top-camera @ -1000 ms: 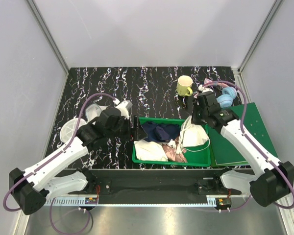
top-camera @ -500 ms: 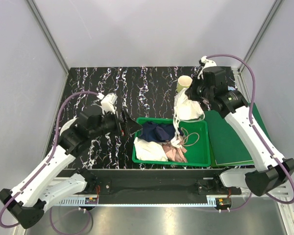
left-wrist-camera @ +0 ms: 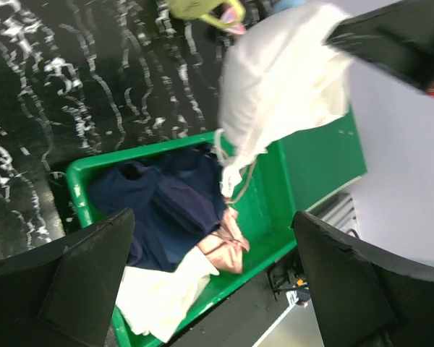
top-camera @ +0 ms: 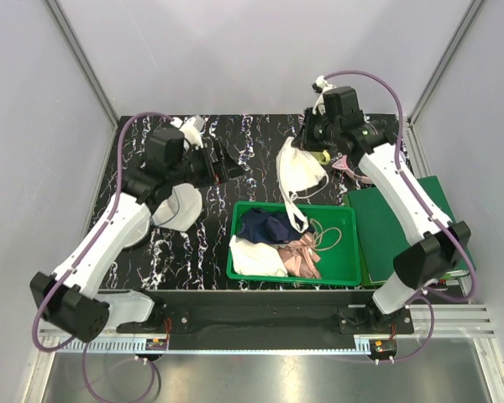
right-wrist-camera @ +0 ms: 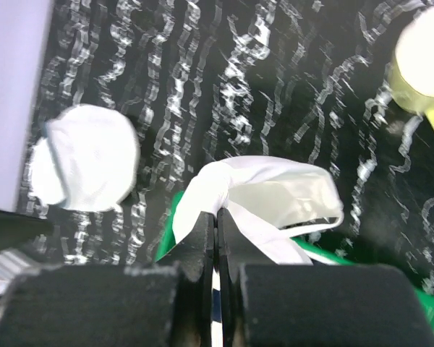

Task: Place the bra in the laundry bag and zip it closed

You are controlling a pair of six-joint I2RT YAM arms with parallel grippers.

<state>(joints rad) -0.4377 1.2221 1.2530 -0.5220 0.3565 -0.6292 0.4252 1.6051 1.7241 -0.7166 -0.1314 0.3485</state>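
Observation:
My right gripper point(top-camera: 309, 144) is shut on the cream-white bra point(top-camera: 301, 172) and holds it in the air above the far edge of the green tray point(top-camera: 348, 275); a strap trails down into the tray. The bra shows folded over the shut fingertips in the right wrist view point(right-wrist-camera: 275, 195) and hanging at the upper right of the left wrist view point(left-wrist-camera: 282, 87). The white mesh laundry bag point(top-camera: 175, 207) lies open on the table at the left; it also shows in the right wrist view point(right-wrist-camera: 83, 155). My left gripper point(top-camera: 227, 161) is open and empty, raised to the right of the bag.
The tray holds a navy garment point(top-camera: 269, 225), a flat cream cloth point(top-camera: 256, 259) and a pink-beige satin garment point(top-camera: 302, 256). A yellow mug point(right-wrist-camera: 423, 43) stands at the back right, mostly behind my right arm. A dark green mat point(top-camera: 403, 235) lies right of the tray.
My right gripper has lifted the bra out of the tray and carried it up and to the back left. My left gripper has risen and swung toward the back, uncovering the laundry bag.

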